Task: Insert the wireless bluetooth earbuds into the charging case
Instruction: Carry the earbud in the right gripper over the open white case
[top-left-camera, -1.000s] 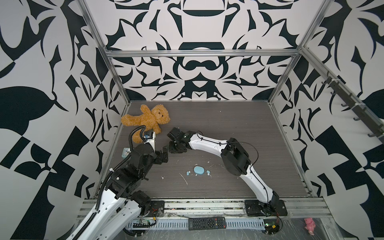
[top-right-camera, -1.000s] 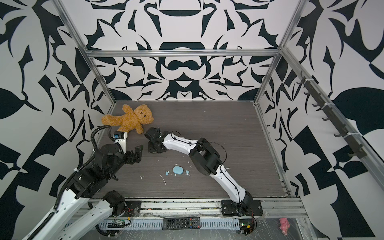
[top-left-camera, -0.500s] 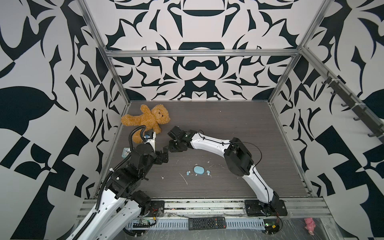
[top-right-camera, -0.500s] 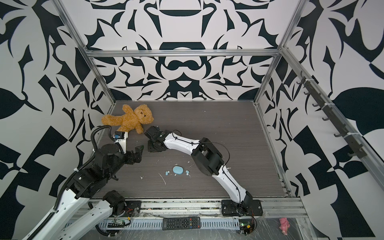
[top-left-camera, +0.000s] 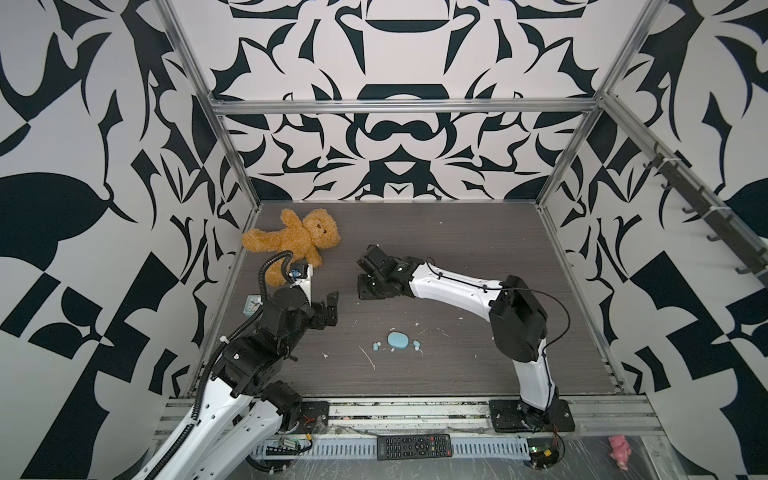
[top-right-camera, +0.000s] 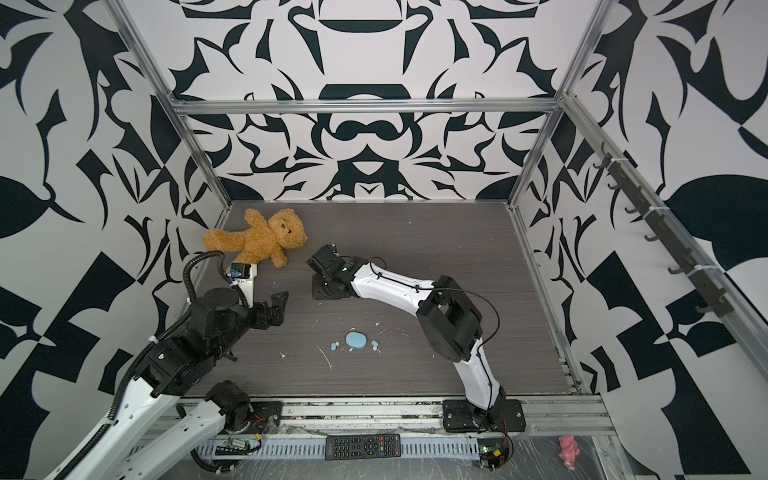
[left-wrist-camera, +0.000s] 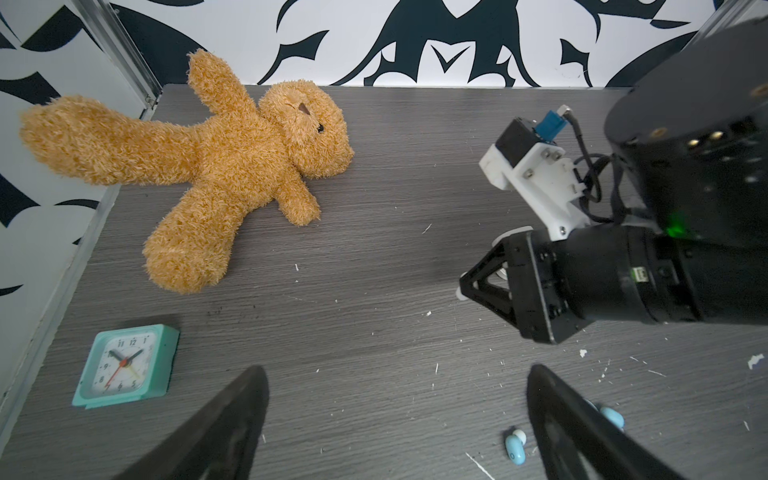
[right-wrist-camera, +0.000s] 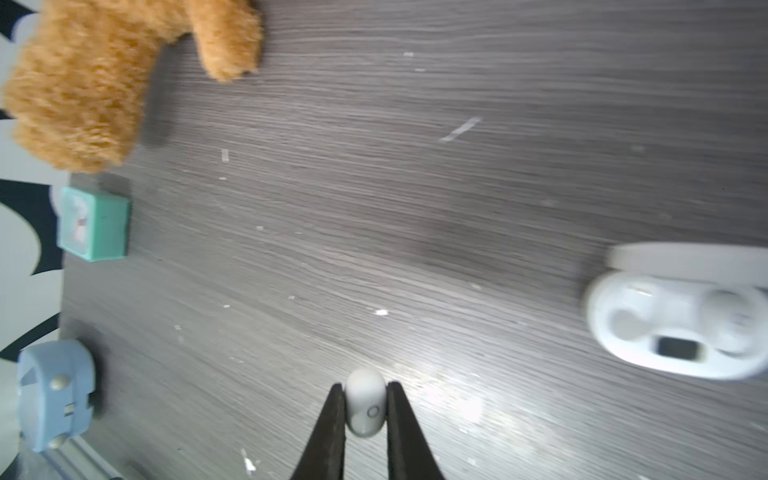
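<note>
My right gripper (right-wrist-camera: 365, 388) is shut on a white earbud (right-wrist-camera: 365, 409), pinched between both fingertips low over the table. The white charging case (right-wrist-camera: 681, 328) lies open off to one side with one socket showing empty and an earbud in the other. In both top views this gripper (top-left-camera: 365, 289) (top-right-camera: 322, 291) hides the white case. A closed light blue case (top-left-camera: 398, 340) (top-right-camera: 356, 340) lies mid-table with a blue earbud (top-left-camera: 376, 345) to its left and another (top-left-camera: 416, 344) to its right. My left gripper (top-left-camera: 330, 309) (left-wrist-camera: 395, 395) hovers open and empty; one blue earbud (left-wrist-camera: 515, 451) lies beside a finger.
A brown teddy bear (top-left-camera: 295, 241) lies at the back left. A small teal alarm clock (left-wrist-camera: 124, 365) sits by the left wall. White flecks litter the table (top-left-camera: 457, 232). A remote (top-left-camera: 413, 445) and a pink toy (top-left-camera: 619, 446) lie on the front ledge.
The right arm has shifted to the right and slightly toward the back, carrying the white earbud. The left arm has not moved.
</note>
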